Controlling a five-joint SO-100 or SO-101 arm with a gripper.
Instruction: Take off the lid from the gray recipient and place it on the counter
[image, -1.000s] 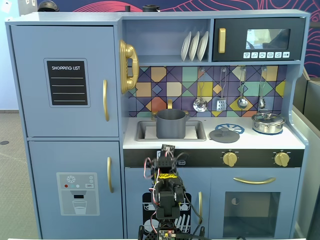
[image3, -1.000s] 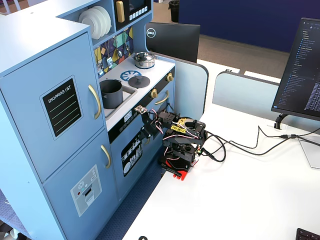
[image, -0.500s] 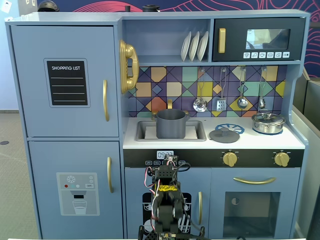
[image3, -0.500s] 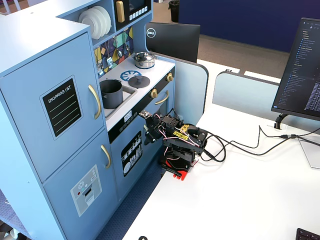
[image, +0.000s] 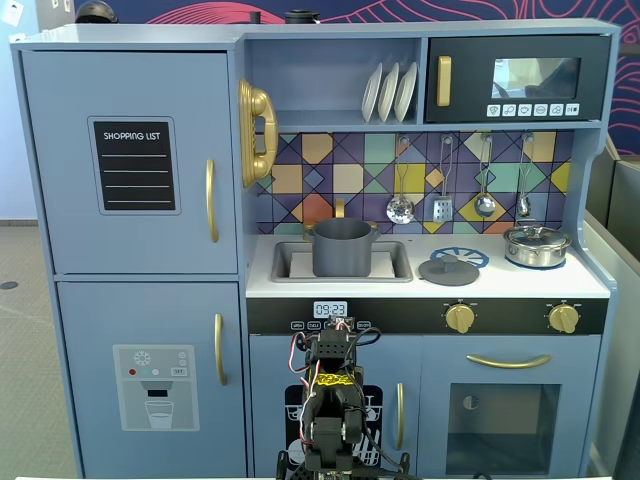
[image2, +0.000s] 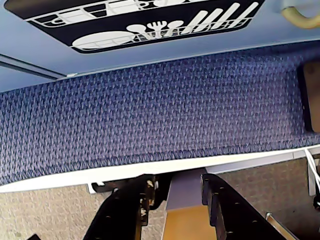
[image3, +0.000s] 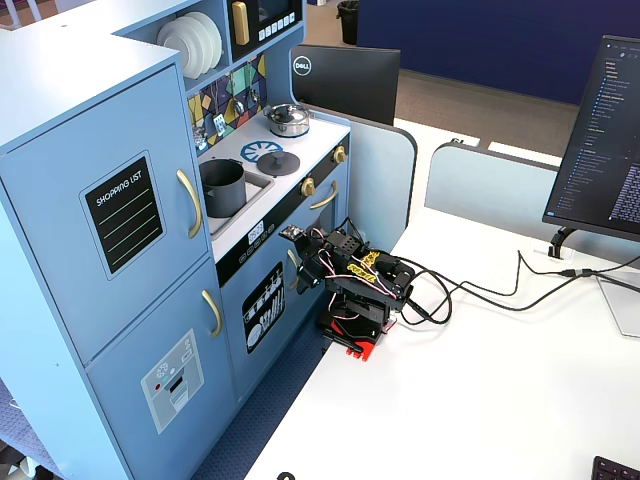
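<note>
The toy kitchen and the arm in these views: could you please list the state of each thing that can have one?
Dark matte gray round lid: off the pot, flat on the white counter, partly over the burner print.
Dark gray cylindrical stockpot: uncovered, upright in the sink basin.
Shiny steel pot: lidded, on the counter.
Gripper: open, empty, folded low.
Blue cabinet doors: closed.

The pot (image: 342, 247) and its lid (image: 448, 269) look matt dark gray. At three o'clock from the lid, a steel pot (image: 536, 245) shines. The counter (image: 500, 283) is smooth white; the carpet (image2: 150, 110) is rough woven cloth.
</note>
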